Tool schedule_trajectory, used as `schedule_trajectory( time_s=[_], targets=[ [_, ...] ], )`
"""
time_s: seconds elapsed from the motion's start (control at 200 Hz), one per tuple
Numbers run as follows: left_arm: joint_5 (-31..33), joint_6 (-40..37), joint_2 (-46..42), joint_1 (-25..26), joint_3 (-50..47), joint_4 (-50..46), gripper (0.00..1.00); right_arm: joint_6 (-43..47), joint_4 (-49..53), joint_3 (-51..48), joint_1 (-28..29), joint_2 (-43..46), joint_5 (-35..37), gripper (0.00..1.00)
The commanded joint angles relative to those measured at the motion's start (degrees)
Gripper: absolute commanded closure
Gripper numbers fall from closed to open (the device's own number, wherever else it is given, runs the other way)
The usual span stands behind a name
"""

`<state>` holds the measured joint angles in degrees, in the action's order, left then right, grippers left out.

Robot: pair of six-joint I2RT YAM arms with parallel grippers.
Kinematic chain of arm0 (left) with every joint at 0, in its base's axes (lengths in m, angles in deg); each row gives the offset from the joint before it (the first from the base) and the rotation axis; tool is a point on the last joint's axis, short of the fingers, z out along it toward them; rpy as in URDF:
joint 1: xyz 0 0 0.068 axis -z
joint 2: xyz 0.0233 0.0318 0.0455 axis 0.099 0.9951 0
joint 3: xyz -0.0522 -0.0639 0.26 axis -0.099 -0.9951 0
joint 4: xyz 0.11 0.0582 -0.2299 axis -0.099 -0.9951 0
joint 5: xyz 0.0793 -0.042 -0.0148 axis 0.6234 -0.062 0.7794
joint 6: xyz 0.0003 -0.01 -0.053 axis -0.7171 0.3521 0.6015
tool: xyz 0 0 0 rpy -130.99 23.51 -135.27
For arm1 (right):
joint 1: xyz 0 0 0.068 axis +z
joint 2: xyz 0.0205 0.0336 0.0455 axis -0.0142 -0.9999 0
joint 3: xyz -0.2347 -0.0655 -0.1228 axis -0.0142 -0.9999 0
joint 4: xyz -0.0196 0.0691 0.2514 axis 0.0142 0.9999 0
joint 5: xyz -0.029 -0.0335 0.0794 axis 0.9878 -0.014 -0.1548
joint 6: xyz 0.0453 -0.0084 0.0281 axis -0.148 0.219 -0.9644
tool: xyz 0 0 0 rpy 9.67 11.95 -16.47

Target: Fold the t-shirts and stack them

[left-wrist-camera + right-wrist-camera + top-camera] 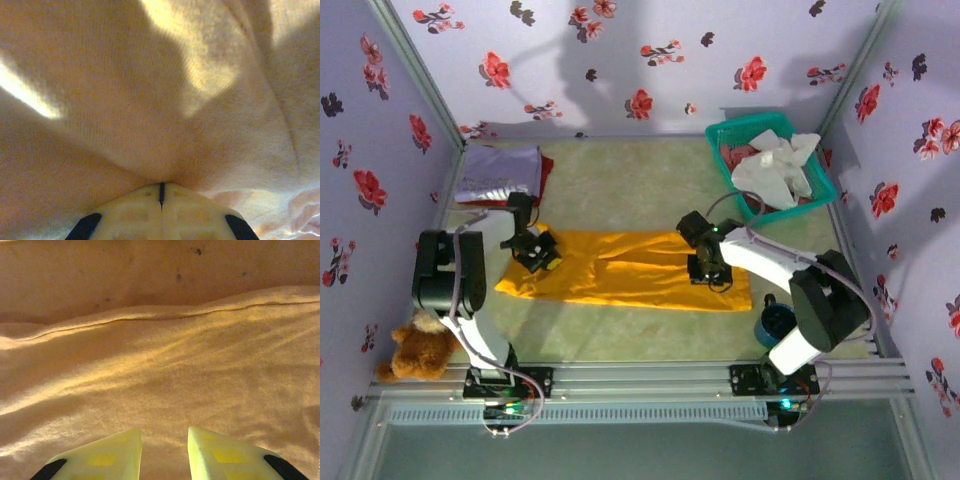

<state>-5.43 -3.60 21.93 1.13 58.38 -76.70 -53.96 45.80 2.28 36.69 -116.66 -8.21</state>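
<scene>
Across the middle of your pale green padded table (620,180) lies the bright orange-yellow cotton t-shirt (620,268), doubled into a long strip running left to right. Treat it as light, limp and a little clingy. It will sag and crease wherever you do not carry it, so take it at the ends of the strip, through both layers, and lift evenly. Your left gripper (538,252) sits at the strip's left end, and its wrist view shows the cream fingers (135,215) closed tight on a pucker of the orange cloth. Your right gripper (708,270) is over the right part, jaws only narrowly apart above a hem ridge, with nothing pinched that I can make out. At the back right, the teal plastic basket (748,122) holds crumpled white cloth (775,165) and reddish cloth (732,158). At the back left, a folded lavender shirt (500,172) rests on a red one (547,172), likely your stack. Neither crowds the strip. The brown teddy bear (415,352) sits by the left base. A small dark blue round object (775,322) stands near the right arm, where a swinging elbow could knock it.
</scene>
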Motion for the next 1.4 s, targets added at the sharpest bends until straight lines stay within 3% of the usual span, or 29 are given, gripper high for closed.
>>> schedule_trajectory(
  time_s=[0.0, 0.21, 0.435, 0.69, 0.84, 0.995, 1.16, 1.265, 1.395],
  targets=[
    [2.1, -2.3, 5.4, 4.4, 2.7, 0.6, 1.00, -2.7, 1.9, -1.4, 0.0, 4.0, 3.2, 0.68],
    [9.5, -9.3, 14.6, 11.4, 19.3, -8.9, 1.00, -2.6, 2.6, -2.0, -0.1, 5.8, 2.9, 0.68],
    [12.7, -15.8, 26.2, 12.3, 38.7, -17.0, 1.00, -2.3, 3.2, -1.1, -0.2, 6.2, 2.0, 0.68],
    [10.7, -20.6, 41.3, 13.1, 69.9, -30.4, 1.00, -3.2, -0.2, -0.2, -0.1, 4.2, -2.4, 0.68],
    [11.0, -18.4, 41.2, 13.3, 83.7, -34.0, 1.00, -3.4, -2.3, -1.1, -0.2, 2.9, -3.4, 0.67],
    [9.6, -13.6, 32.7, 12.7, 76.8, -30.2, 0.93, -2.4, -2.1, -1.2, -0.3, 1.7, -2.5, 0.67],
    [4.1, -7.4, 23.6, 12.0, 55.6, -19.6, 0.96, -1.8, -1.8, -2.2, -0.7, 1.5, -1.4, 0.70],
    [2.8, -4.7, 19.6, 12.0, 44.2, -12.3, 0.96, -1.1, -2.8, -4.0, -1.6, 1.7, -2.2, 0.84],
    [1.8, -4.6, 19.6, 12.0, 38.9, -9.7, 0.98, 0.2, -4.2, -5.7, -1.9, 0.9, -2.6, 1.00]
  ],
)
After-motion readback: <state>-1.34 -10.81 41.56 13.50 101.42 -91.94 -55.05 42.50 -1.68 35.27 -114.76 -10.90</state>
